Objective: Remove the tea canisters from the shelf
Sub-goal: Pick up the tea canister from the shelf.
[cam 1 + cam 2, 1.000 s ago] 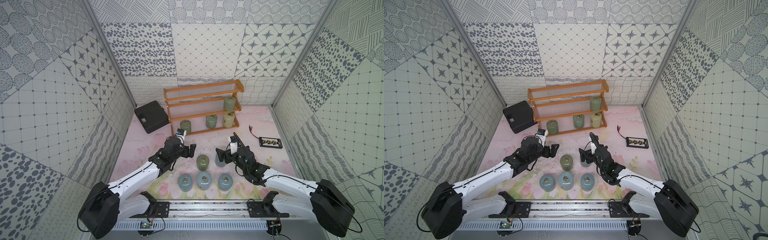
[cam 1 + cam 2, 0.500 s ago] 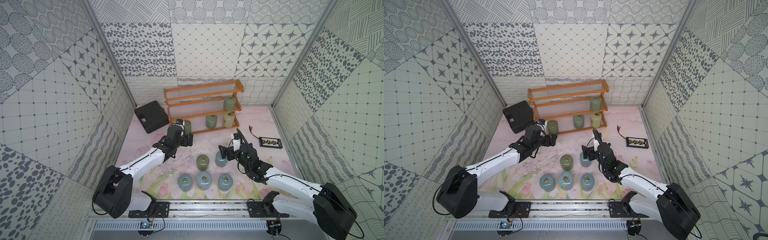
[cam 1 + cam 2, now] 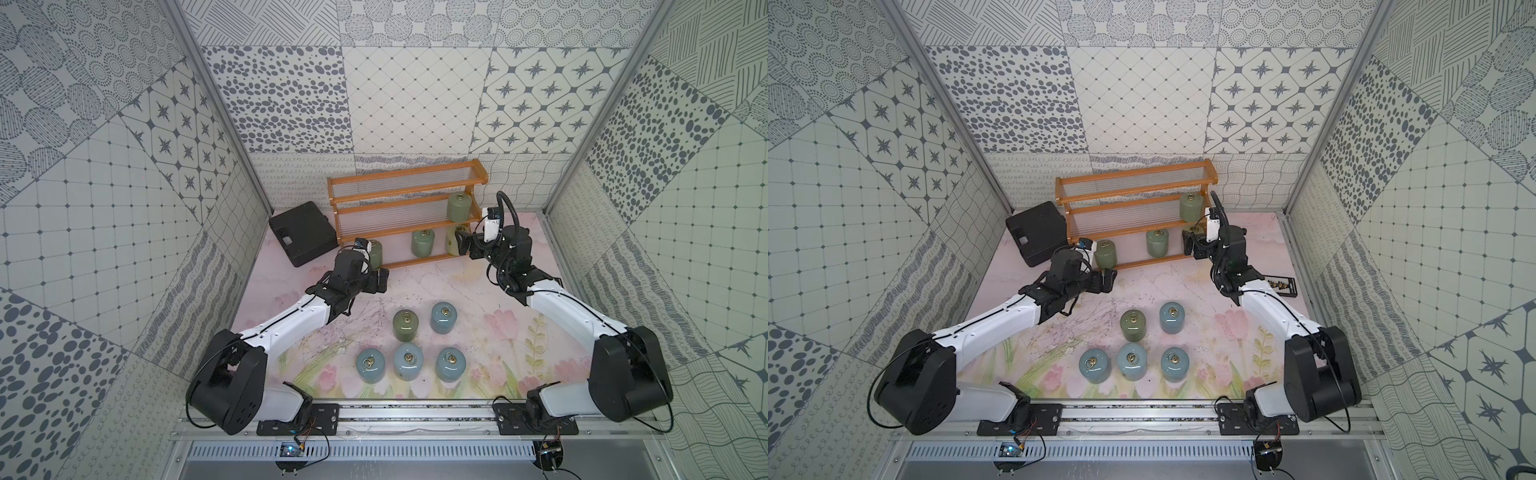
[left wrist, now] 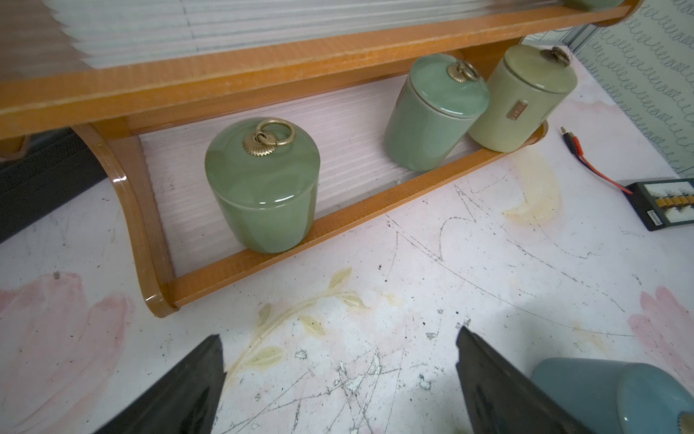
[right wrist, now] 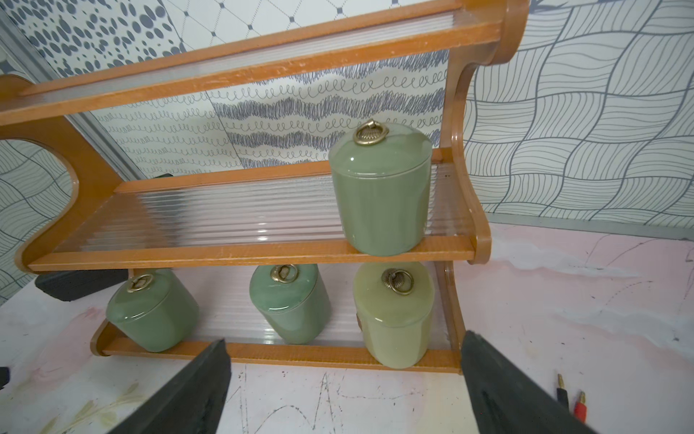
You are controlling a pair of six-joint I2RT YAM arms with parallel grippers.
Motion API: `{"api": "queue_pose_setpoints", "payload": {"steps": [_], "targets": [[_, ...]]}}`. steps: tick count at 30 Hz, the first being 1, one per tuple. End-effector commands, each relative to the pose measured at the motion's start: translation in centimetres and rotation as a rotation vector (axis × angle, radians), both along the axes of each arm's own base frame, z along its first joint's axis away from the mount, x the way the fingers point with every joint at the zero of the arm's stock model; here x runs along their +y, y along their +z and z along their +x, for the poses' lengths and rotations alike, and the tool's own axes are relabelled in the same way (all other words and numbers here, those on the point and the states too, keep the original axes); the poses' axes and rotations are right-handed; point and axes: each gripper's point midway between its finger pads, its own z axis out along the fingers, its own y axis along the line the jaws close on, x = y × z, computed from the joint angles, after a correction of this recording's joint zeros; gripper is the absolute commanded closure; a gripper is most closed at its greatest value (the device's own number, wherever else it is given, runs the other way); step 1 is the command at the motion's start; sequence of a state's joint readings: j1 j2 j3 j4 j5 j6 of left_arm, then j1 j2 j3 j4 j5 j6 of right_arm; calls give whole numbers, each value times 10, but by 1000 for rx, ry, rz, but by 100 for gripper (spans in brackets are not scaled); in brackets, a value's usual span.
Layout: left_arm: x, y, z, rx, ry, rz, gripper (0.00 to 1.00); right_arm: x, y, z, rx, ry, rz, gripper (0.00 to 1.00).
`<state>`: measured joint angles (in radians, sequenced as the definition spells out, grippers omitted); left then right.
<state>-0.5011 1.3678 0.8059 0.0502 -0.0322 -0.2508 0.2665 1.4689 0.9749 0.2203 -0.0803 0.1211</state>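
I count four light blue canisters (image 3: 444, 318) (image 3: 370, 365) (image 3: 408, 361) (image 3: 451, 364), four sage green canisters (image 3: 406, 325) (image 3: 458, 206) (image 3: 422, 243) (image 3: 375, 254) and one pale yellow canister (image 5: 394, 312), so nine in all. I see one shelf (image 5: 263, 255) with three tiers, one black case (image 3: 302, 232) and one small black device (image 4: 664, 203). I have two arms, with one left end effector (image 4: 338, 332) and one right end effector (image 5: 343, 336).

Top views: one stereo head high over the near edge, pitched down and facing far; both cover the whole workspace, near-identical. Left wrist cam: low, close, on the left bottom tier of the shelf (image 3: 399, 210). Right wrist cam: higher, close, facing the shelf from end to end. Both wrist views share the bottom-tier canisters (image 5: 289, 304).
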Motion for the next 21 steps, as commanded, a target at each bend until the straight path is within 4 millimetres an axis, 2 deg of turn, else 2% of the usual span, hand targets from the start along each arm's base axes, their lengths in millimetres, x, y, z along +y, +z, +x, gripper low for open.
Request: {"api": "queue_pose_setpoints", "payload": {"steps": [1, 9, 21], "targets": [[-7, 13, -1, -56, -40, -45, 0, 7, 20, 22, -68, 64, -15, 1], [-10, 13, -14, -70, -79, -92, 0, 12, 27, 69, -99, 87, -58, 0], [-7, 11, -35, -76, -103, -142, 0, 14, 18, 110, -102, 73, -114, 1]]}}
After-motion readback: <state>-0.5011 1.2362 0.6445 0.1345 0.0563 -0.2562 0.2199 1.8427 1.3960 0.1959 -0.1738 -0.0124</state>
